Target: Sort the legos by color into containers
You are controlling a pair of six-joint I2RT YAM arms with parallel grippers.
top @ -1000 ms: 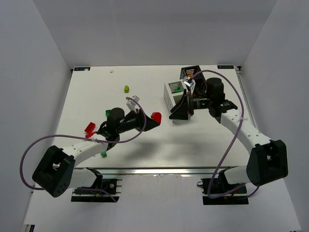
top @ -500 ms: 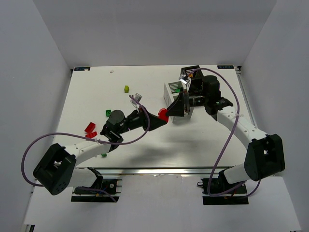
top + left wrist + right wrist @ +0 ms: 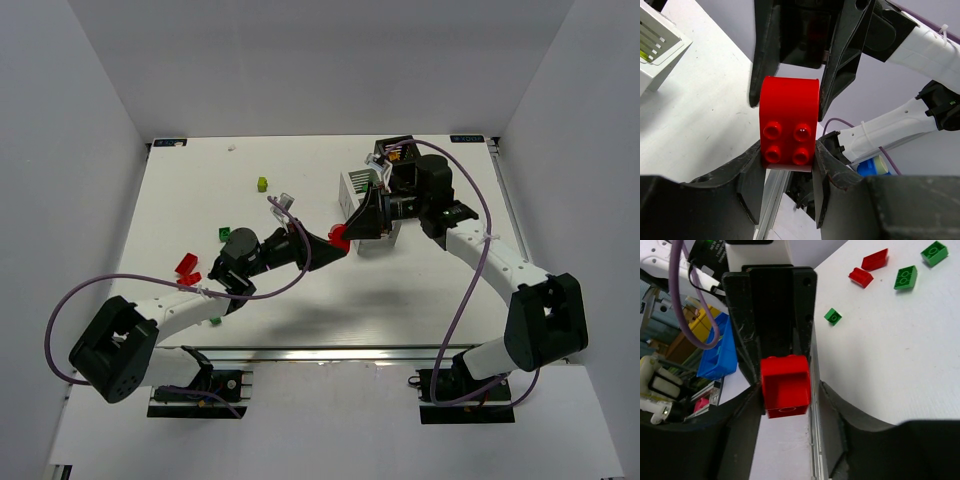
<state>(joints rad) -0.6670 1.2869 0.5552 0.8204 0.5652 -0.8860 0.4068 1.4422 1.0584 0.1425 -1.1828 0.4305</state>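
My left gripper (image 3: pixel 333 240) is shut on a red lego (image 3: pixel 341 236) and holds it up above the table, just in front of the white container (image 3: pixel 350 187). My right gripper (image 3: pixel 354 230) meets it from the right. In the left wrist view the red lego (image 3: pixel 789 120) sits between my left fingers (image 3: pixel 752 180), with the right gripper's fingers flanking its far end. In the right wrist view the lego (image 3: pixel 785 385) lies between my right gripper's (image 3: pixel 790 390) jaws, with a small gap on one side. The black container (image 3: pixel 393 148) stands behind the white one.
Loose legos lie on the left half of the table: a lime-yellow one (image 3: pixel 262 184), a green one (image 3: pixel 223 234), red ones (image 3: pixel 186 266) and a small green one (image 3: pixel 214 320). The right wrist view shows red (image 3: pixel 875 259) and green (image 3: pixel 905 277) legos.
My left gripper has carried the red lego to the right and up towards the right gripper. The right gripper has come left to meet it, and its jaws now flank the lego.
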